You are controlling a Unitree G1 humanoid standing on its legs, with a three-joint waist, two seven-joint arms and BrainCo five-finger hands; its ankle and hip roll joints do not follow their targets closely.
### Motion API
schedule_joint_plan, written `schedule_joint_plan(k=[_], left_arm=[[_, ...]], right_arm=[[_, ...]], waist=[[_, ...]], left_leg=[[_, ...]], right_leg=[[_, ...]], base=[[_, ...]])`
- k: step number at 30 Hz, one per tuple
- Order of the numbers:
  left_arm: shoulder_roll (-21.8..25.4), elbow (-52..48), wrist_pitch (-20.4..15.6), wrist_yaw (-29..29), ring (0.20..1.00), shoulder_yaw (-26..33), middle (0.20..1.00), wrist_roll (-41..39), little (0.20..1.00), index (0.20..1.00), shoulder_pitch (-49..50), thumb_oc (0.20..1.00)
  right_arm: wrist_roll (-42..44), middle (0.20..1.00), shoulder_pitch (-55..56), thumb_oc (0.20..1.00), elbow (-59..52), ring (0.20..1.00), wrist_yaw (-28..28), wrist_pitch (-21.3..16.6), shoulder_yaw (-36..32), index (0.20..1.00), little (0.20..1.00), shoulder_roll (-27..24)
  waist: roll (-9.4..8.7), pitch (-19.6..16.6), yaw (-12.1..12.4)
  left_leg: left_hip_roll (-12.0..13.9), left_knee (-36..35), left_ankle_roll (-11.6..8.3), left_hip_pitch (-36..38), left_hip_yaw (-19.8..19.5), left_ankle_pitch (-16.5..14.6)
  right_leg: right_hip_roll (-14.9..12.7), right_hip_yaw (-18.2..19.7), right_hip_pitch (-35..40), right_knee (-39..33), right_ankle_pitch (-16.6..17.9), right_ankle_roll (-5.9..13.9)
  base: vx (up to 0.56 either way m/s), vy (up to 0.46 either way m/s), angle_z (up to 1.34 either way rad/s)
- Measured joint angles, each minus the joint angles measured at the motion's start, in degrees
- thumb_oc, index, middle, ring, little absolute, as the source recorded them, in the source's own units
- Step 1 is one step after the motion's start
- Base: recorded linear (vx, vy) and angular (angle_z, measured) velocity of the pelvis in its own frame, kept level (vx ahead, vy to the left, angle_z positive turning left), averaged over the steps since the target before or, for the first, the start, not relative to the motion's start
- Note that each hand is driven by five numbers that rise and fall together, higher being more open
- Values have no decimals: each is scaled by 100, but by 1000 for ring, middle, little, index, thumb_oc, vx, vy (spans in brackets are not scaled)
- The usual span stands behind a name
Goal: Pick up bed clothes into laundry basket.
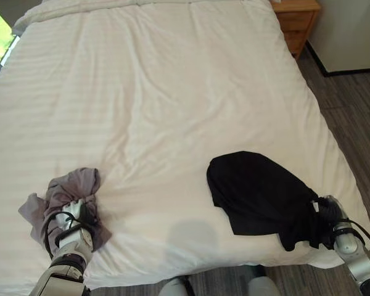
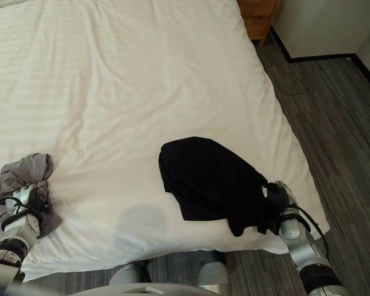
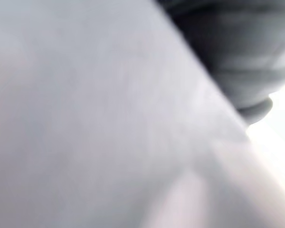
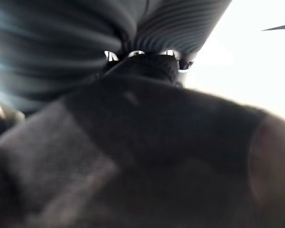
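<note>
The left hand (image 1: 71, 213), at seven o'clock on the bed (image 1: 172, 92), is buried in the bunched grey garment (image 1: 74, 188); its fingers are hidden, so I cannot tell their state. The right hand (image 1: 328, 213), at five o'clock, meets the black garment's (image 1: 259, 191) near corner, already closed on it. Judged step: grasping both clothes. Next comes lifting them off toward a laundry basket.
</note>
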Motion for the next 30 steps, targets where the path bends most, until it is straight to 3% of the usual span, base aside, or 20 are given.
schedule_joint_plan(k=[5,9,10,11,12,14,17,20,23,25,28,29,30], left_arm=[[95,42,-160,-433,200,293,200,-802,200,200,-70,200],[368,-822,-187,-756,200,365,200,-1261,200,200,258,200],[774,-2537,-179,-952,200,604,200,-1506,200,200,1039,200],[1326,-4533,-315,-983,200,1257,200,-1718,200,200,1914,200],[1471,-4887,-393,-877,200,1508,200,-1774,200,200,2008,200],[1252,-4911,-187,-767,200,1759,200,-1780,200,200,1931,200],[967,-6176,-370,-117,200,1867,200,-1752,200,200,1425,200],[755,-7012,-741,322,200,1874,200,-1545,200,200,712,200],[724,-7134,-932,486,200,1868,200,-1544,200,200,568,200],[453,-7342,-943,618,200,1969,200,-1567,200,200,608,200],[524,-7312,-981,617,200,1871,200,-1555,200,200,616,200],[528,-7298,-989,611,307,1861,307,-1552,307,307,602,307],[526,-7299,-977,606,699,1875,699,-1506,699,699,683,699]], right_arm=[[-10,200,57,200,42,200,182,186,-29,200,200,50],[-7,200,99,200,-9,200,256,299,-198,200,200,116],[0,200,321,200,-252,200,286,332,-493,200,200,155],[4,200,972,200,-678,200,349,467,-1030,200,200,216],[5,200,1159,200,-664,200,332,506,-1144,200,200,261],[-13,200,1167,200,-931,200,318,662,-1424,200,200,277],[-231,200,1343,200,-2070,200,143,627,-2155,200,200,173],[-463,200,1144,200,-2721,200,-77,430,-2446,200,200,118],[-470,200,1088,200,-2878,200,-253,370,-2543,200,200,109],[-483,200,999,200,-3056,200,-319,350,-2671,200,200,120],[-632,200,782,200,-3051,200,-441,335,-2658,200,200,-8],[-640,200,769,200,-3060,200,-481,328,-2658,200,200,-51],[-670,200,768,200,-3103,200,-518,328,-2653,200,200,-60]], waist=[[-64,-21,11],[-127,-29,69],[-179,-2,126],[-218,5,200],[-192,-11,385],[-141,-104,446],[-138,-128,461],[-266,-316,281],[-351,-493,3],[-274,-508,-20],[-105,-452,90],[-79,-448,76],[-65,-438,15]], left_leg=[[-96,-3,-35,388,4,-81],[-166,-1,0,511,-43,-77],[-191,-5,1,510,-57,-61],[-276,25,15,549,-200,-38],[-326,-5,49,650,-198,-142],[-452,27,67,713,-191,-173],[-519,-6,91,757,-217,-154],[-509,-6,92,764,-160,-154],[-462,30,85,813,5,-160],[-357,-12,74,906,315,-196],[-177,-9,95,1187,647,-346],[-131,-12,81,1188,662,-372],[-183,-11,70,1319,841,-402]], right_leg=[[-101,-67,404,-2,-49,45],[-163,-163,599,-5,-67,63],[-176,-204,620,-5,-71,64],[-219,-424,789,-1,-73,65],[-293,-493,868,12,-107,111],[-419,-527,928,6,-152,122],[-512,-565,968,92,-166,151],[-526,-470,861,160,-163,174],[-512,-314,703,175,-134,171],[-465,-389,408,461,-41,169],[-291,-1248,55,722,469,-93],[-324,-1411,68,689,473,-94],[-352,-1680,-2,609,629,-183]], base=[[60,12,3],[26,18,9],[8,17,38],[55,50,43],[91,74,33],[119,92,7],[11,47,8],[4,23,-15],[-23,10,-38],[-105,106,-87],[-94,74,-106],[-74,26,-82],[-81,-15,-66]])
